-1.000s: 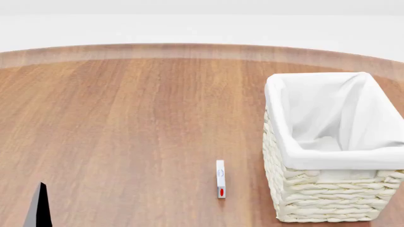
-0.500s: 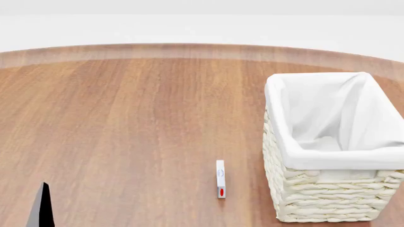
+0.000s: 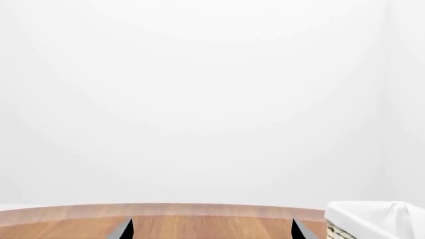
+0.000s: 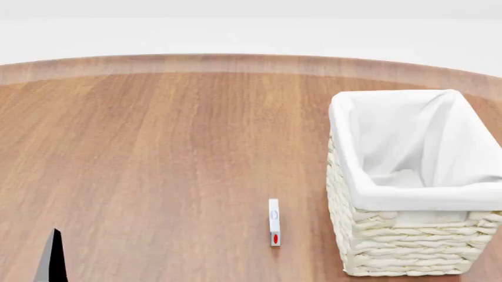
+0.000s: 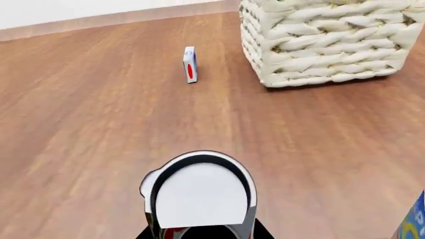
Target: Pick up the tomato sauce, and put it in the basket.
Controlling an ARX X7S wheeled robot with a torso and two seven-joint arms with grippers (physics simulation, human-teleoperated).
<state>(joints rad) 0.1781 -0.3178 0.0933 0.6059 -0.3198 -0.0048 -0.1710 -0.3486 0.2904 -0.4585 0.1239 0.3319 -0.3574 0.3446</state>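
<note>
The tomato sauce shows only in the right wrist view, its pale silver-white top facing the camera and a bit of red label below. My right gripper sits round it, with a black finger pressed against each side of the can, low over the wooden table. The basket, cream wicker with a white cloth lining, stands at the right of the table; it also shows in the right wrist view ahead of the can, and in the left wrist view. My left gripper is open and empty, and one finger shows at the lower left.
A small white box with a red oval stands on edge just left of the basket, and also shows in the right wrist view. A blue-and-yellow can peeks in beside the right gripper. The table has a curved far edge.
The left gripper's finger has sunk slightly lower in the head view. The basket and the white box have not moved.
</note>
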